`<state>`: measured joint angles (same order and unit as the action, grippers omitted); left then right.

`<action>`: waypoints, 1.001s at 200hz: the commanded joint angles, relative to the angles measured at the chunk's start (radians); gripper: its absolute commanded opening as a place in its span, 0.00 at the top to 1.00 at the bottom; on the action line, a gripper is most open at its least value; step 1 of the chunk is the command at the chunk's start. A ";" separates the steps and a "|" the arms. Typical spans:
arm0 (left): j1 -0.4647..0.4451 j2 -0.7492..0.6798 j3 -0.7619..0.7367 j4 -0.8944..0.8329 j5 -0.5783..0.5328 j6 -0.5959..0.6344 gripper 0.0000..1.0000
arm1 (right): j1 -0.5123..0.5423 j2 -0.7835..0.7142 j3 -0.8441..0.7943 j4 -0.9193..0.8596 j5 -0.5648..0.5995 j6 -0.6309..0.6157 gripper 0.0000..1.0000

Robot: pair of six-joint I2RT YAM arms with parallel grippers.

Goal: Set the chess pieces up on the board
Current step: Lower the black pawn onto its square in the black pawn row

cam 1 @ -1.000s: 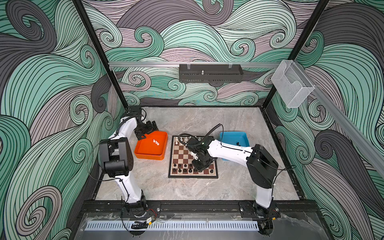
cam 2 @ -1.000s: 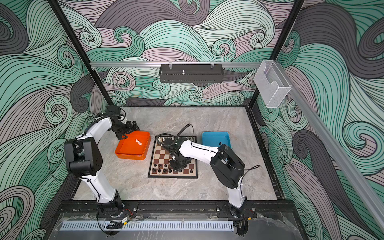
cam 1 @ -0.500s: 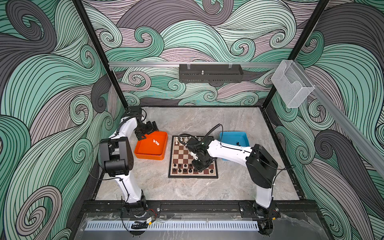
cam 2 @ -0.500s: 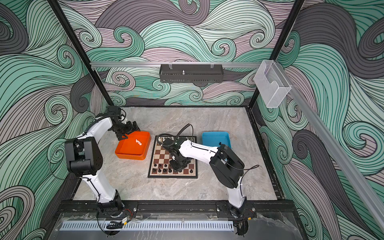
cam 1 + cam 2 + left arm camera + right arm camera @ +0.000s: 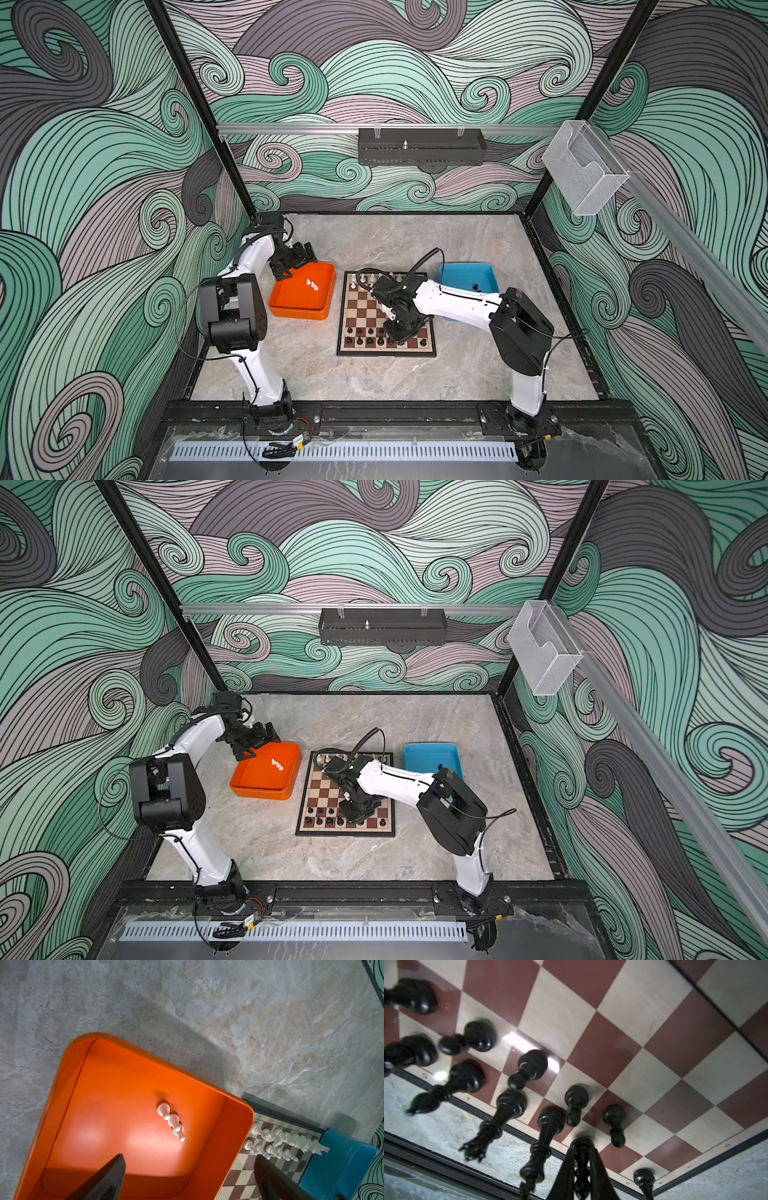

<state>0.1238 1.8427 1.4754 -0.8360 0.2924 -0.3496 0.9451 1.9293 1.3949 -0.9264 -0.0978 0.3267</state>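
Top views both show the square brown-and-cream chessboard (image 5: 362, 309) on the marble counter (image 5: 374, 378), between a rectangular orange plastic tray (image 5: 291, 297) and a blue plastic tray (image 5: 461, 276).

Left wrist: the left arm's jaws are apart above three small white plastic pawns (image 5: 171, 1122) in the orange tray.

Right wrist: the right arm's jaws are clamped on a slim black plastic chessman (image 5: 581, 1144) at the board's edge row. Best to centre its base, then release gently. Black neighbours (image 5: 550, 1122) crowd close, and open squares lie mid-board.

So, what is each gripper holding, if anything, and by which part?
The right gripper pinches a black chess piece by its stem. The left gripper is open, holding nothing.
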 commanded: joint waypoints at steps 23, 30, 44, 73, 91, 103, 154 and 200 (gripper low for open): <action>-0.001 0.013 -0.001 -0.002 -0.001 -0.006 0.02 | 0.003 0.007 -0.014 -0.011 0.003 0.016 0.84; -0.001 0.013 0.000 -0.002 -0.001 -0.005 0.01 | 0.003 0.007 -0.016 -0.010 0.003 0.017 0.84; -0.001 0.013 -0.001 0.000 -0.001 -0.006 0.01 | 0.003 0.007 -0.017 -0.011 0.004 0.018 0.84; -0.001 0.012 0.001 -0.002 0.000 -0.005 0.02 | 0.001 0.010 -0.015 -0.014 0.008 0.020 0.83; -0.001 0.014 0.001 -0.002 0.001 -0.005 0.01 | 0.000 0.013 -0.014 -0.016 0.009 0.023 0.83; -0.001 0.015 0.001 -0.002 0.001 -0.005 0.01 | 0.000 0.011 -0.013 -0.017 0.009 0.022 0.82; -0.001 0.014 0.000 -0.002 0.001 -0.004 0.01 | -0.001 0.013 -0.011 -0.016 0.012 0.021 0.80; -0.002 0.013 0.000 -0.002 -0.001 -0.006 0.01 | -0.002 0.001 -0.011 -0.016 0.027 0.026 0.76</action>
<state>0.1238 1.8431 1.4754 -0.8360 0.2924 -0.3500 0.9443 1.9305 1.3869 -0.9272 -0.0933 0.3424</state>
